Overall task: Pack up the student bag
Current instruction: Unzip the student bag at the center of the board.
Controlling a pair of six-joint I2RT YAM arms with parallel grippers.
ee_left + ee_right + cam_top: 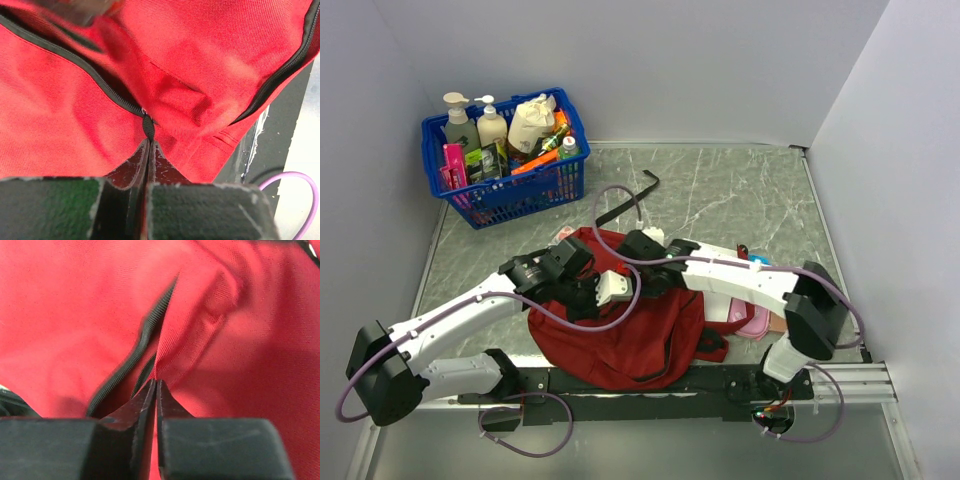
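The student bag [640,335], dark red with black zippers, lies slumped at the near middle of the table, and both arms meet over its top. My left gripper [149,143] is shut on the black zipper pull [148,126], at the end of a zipper track [75,62] that runs off to the upper left. In the right wrist view, my right gripper [156,383] is shut on a fold of the bag's red fabric [200,330], right beside the parted zipper edge [150,327]. The bag's inside is hidden.
A blue basket [510,195] of bottles stands at the back left. A black strap [632,198] lies on the marble top behind the bag. Pink and white flat items [757,322] sit under the right arm. A black rail [650,381] runs along the near edge.
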